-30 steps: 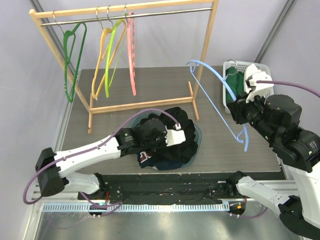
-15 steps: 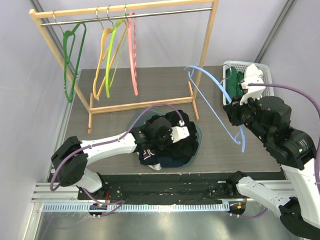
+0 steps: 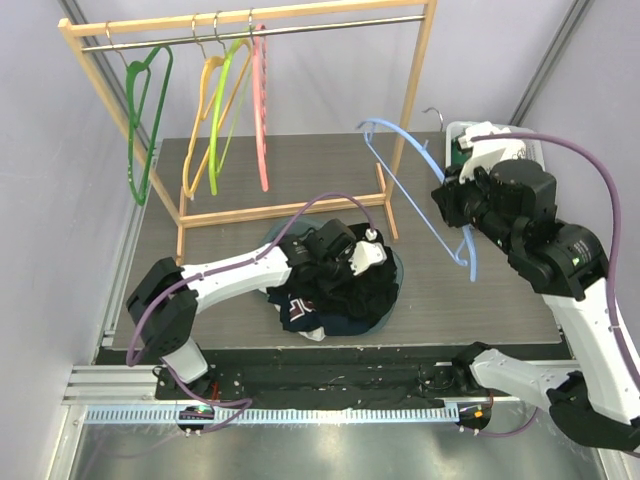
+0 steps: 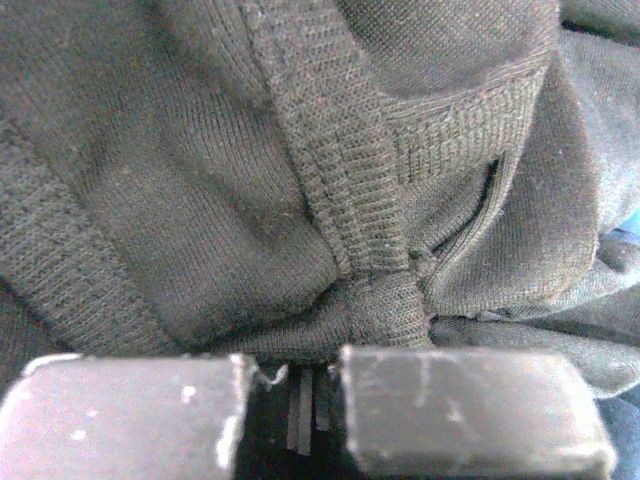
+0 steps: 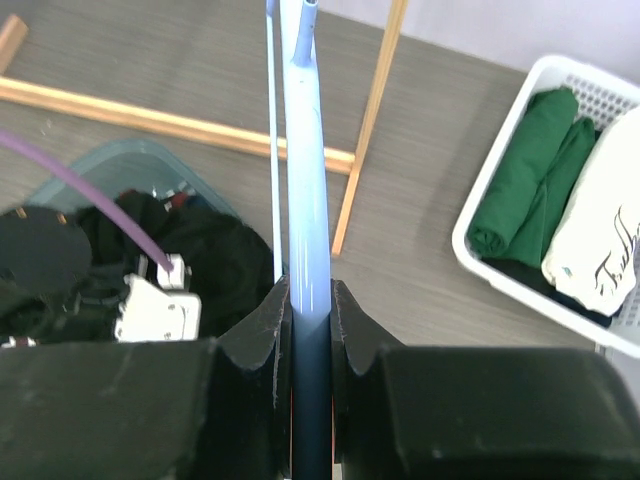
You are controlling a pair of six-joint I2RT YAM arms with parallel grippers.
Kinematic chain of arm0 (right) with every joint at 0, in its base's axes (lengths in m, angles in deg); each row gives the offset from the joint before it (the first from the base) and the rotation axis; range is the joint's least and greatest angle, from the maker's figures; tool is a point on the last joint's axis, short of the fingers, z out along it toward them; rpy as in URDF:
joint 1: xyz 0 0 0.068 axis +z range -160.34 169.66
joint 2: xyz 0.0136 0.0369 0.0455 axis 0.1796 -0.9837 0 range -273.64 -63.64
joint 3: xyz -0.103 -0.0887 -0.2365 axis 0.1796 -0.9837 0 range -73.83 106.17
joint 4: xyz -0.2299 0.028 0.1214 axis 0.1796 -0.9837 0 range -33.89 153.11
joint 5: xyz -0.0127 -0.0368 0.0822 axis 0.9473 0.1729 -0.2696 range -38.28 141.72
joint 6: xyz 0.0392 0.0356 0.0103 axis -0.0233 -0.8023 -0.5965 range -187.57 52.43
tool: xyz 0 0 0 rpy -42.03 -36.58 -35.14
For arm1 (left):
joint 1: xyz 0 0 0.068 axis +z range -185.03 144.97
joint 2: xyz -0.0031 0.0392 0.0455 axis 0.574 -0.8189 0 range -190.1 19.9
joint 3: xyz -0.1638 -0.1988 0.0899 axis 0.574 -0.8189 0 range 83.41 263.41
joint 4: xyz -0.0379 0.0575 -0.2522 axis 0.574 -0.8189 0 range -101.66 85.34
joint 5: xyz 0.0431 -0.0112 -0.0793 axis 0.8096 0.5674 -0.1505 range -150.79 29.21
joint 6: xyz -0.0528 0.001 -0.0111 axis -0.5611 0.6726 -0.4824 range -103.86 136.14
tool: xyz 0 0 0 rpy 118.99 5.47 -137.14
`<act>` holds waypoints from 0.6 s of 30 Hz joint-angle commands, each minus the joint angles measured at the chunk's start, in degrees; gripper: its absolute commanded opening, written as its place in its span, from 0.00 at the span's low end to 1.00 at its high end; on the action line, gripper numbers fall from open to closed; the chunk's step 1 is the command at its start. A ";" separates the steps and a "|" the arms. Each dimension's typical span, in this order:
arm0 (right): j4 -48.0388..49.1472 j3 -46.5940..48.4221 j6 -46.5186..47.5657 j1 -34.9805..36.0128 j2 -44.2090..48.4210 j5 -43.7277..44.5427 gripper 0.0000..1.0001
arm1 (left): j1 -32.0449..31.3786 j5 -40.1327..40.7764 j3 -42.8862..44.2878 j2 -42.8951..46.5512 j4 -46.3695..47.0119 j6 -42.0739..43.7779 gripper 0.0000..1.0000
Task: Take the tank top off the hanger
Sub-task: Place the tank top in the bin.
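Note:
The light blue hanger (image 3: 418, 188) is bare and hangs in the air right of the rack, with its metal hook (image 3: 432, 113) pointing up. My right gripper (image 3: 453, 212) is shut on its lower arm; in the right wrist view the blue bar (image 5: 305, 150) runs straight between the fingers (image 5: 308, 300). The black tank top (image 3: 362, 292) lies crumpled on a dark pile in the teal bin (image 3: 397, 268). My left gripper (image 3: 367, 266) presses down into that pile. In the left wrist view ribbed black fabric (image 4: 300, 150) puckers into the shut fingertips (image 4: 295, 380).
A wooden rack (image 3: 240, 15) stands at the back with green (image 3: 150, 110), yellow (image 3: 205, 110), lime (image 3: 230, 100) and pink (image 3: 262, 110) hangers; its right post (image 3: 412, 110) is close to the blue hanger. A white basket (image 5: 480, 262) of folded clothes sits at the right.
My right arm has carried the blue hanger up and to the left, toward the rack's right post. My left gripper has moved down into the pile, still shut.

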 commanded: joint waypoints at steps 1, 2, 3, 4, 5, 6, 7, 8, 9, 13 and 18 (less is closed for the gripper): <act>4.96 8.85 0.23 -0.09 -4.78 -1.89 0.01 | -0.86 -3.34 -9.50 -3.00 -15.56 -0.38 0.20; 4.95 10.17 -0.38 -0.09 -5.75 -2.16 0.01 | -1.03 -3.24 -9.95 -2.48 -16.61 1.01 0.27; 4.95 10.70 -0.65 -0.09 -6.37 -2.77 0.01 | -1.03 -1.85 -10.30 -2.04 -16.45 0.85 0.31; 4.95 11.05 -0.83 -0.09 -7.68 -2.95 0.01 | -1.03 -0.01 -10.48 -1.33 -16.36 0.67 0.39; 4.61 12.28 -1.00 -0.09 -8.30 -2.95 0.01 | -1.03 0.80 -10.57 0.06 -16.53 1.28 0.45; 4.25 13.07 -0.83 -0.09 -8.92 -3.30 0.01 | -1.03 2.11 -10.22 1.04 -16.62 1.46 0.50; 3.73 14.04 -0.57 -0.09 -10.41 -3.65 0.01 | -1.12 5.43 -8.65 1.74 -16.97 1.37 0.57; 2.77 16.13 -0.30 0.00 -11.12 -4.09 0.01 | -1.12 6.94 -7.51 2.36 -18.54 1.72 0.59; 2.23 17.46 0.22 0.00 -11.99 -4.36 0.01 | -1.03 7.39 -6.02 3.41 -19.60 1.38 0.61; -1.19 24.84 1.88 0.44 -15.86 -4.10 0.01 | -1.65 16.60 4.70 4.12 -25.57 -2.75 0.69; -2.08 28.72 4.44 3.60 -18.15 1.44 0.01 | -1.91 19.79 15.61 5.17 -35.25 -1.80 0.67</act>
